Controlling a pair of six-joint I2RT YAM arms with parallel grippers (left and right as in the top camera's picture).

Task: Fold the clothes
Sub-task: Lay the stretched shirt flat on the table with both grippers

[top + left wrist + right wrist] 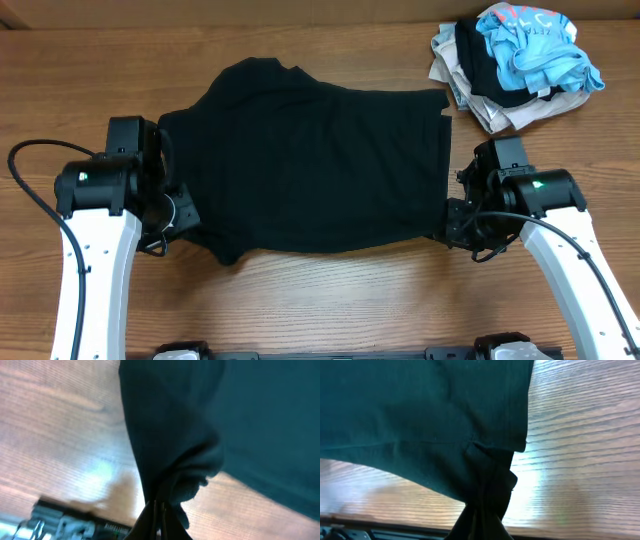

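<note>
Here the shirt (310,165) lies spread across the table's (330,310) middle. At the table's left side the left gripper (159,517) is clamped tight on a bunched shirt edge; at its right side the right gripper (479,522) pinches another fold, jaws closed. A pile (515,70) of other garments sits at the table's far right corner.
</note>
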